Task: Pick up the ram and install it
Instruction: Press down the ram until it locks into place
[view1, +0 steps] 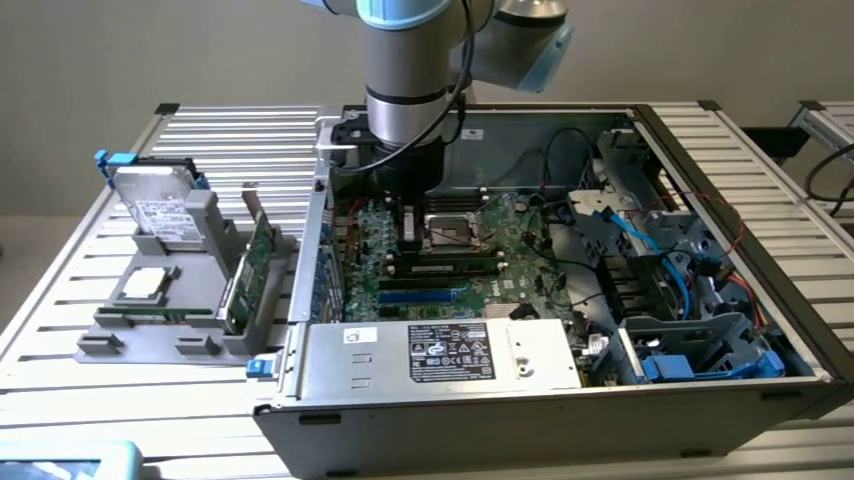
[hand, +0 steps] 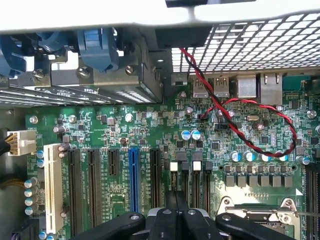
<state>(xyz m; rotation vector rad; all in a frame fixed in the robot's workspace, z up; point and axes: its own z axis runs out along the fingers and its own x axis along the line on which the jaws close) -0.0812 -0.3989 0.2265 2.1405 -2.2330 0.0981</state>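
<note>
A: How is the gripper seen?
B: Its fingers are pressed together, low over the motherboard inside the open computer case. Nothing can be made out between them.

A: And the ram?
B: It is seen lying in a slot beside the CPU socket.

A: The surroundings?
B: The case is set on a slatted metal table; a grey holder with a hard drive and a green expansion card is placed on the exterior view's left. Cables are crowded at the right.
</note>
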